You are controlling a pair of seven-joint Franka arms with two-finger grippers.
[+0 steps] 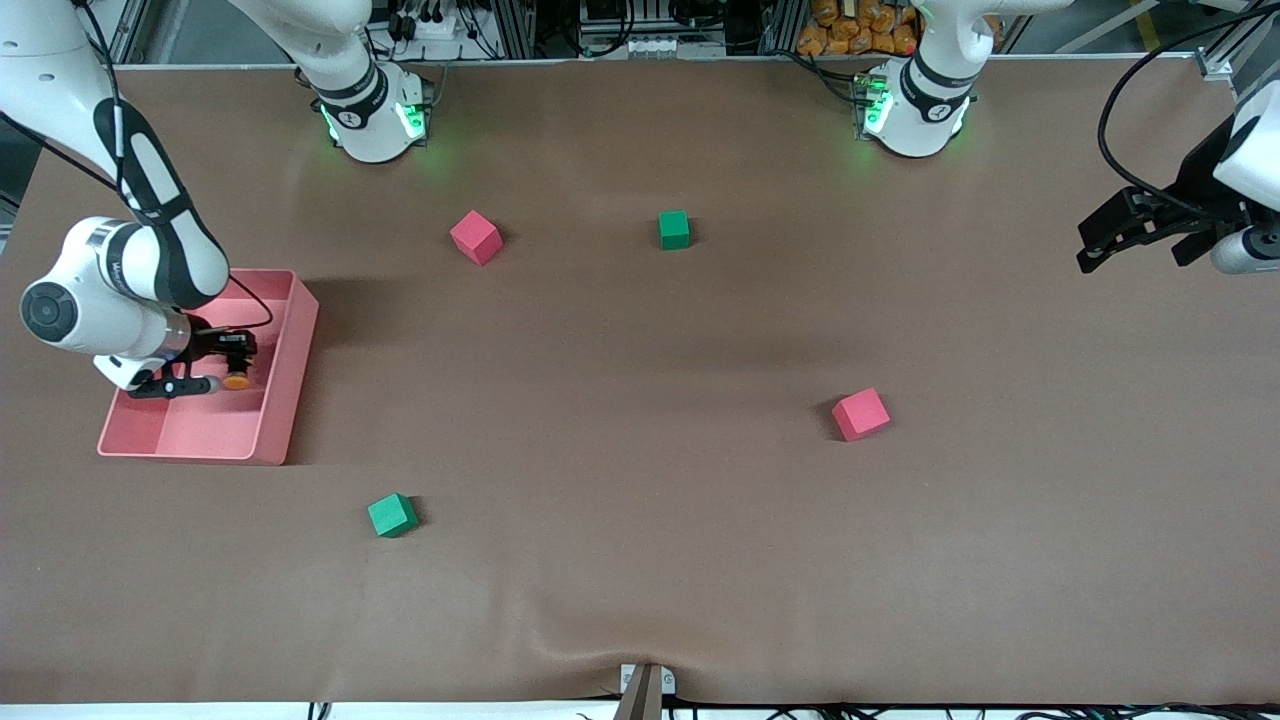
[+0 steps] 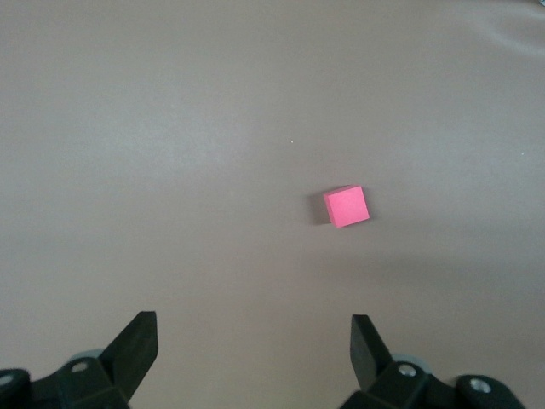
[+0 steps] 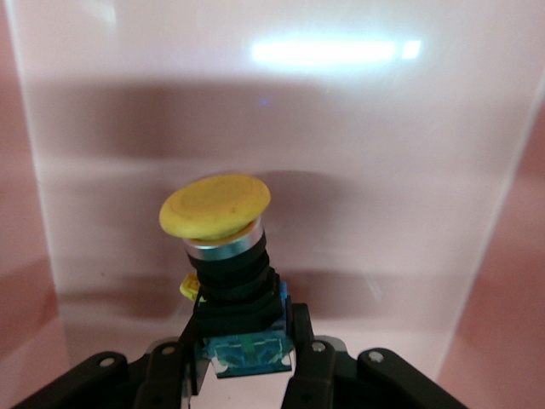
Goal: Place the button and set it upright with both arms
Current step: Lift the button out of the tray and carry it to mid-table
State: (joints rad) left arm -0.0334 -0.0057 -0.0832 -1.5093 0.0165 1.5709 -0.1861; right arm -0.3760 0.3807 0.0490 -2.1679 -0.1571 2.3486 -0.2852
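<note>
Right gripper (image 3: 247, 362) clamps button (image 3: 223, 247) in pink tray (image 1: 280, 400); left gripper (image 2: 255, 358) waits, jaws apart

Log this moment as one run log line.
right hand: shut on button, over pink tray | left hand: open, waiting over table at its own end | button not yet placed

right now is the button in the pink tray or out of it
In, but held: the right gripper is shut on the button inside the pink tray. Whether it touches the floor cannot be told.

front view looks down high over the table (image 1: 640, 560); left wrist view also sits high above it, right wrist view close in the tray.
</note>
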